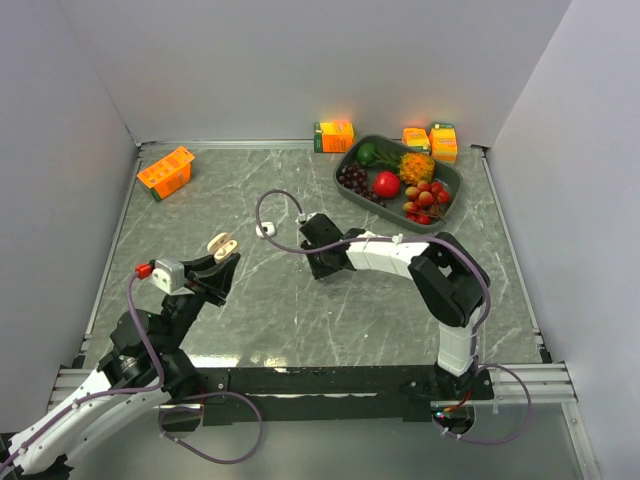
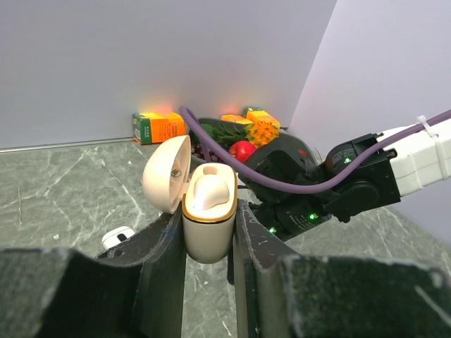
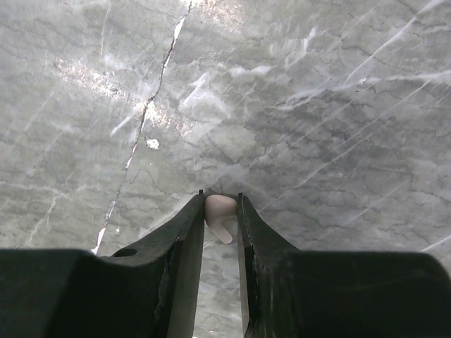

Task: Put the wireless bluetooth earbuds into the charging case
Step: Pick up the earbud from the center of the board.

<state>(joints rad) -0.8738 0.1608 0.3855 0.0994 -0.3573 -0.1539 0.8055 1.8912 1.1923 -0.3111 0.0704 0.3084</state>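
Right wrist view: right tool [image 3: 220,201] pinched beige earbud [image 3: 219,209] on desk [image 3: 317,105]; left tool [image 2: 208,215] clamped open charging case [image 2: 208,238]. Best lifted straight, stem down.

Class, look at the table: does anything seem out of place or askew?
One orange carton lies askew near the far left corner, alone, while the other cartons sit beside the fruit tray.

Glossy plastic case [image 2: 208,236], smooth plastic earbud [image 3: 220,208]
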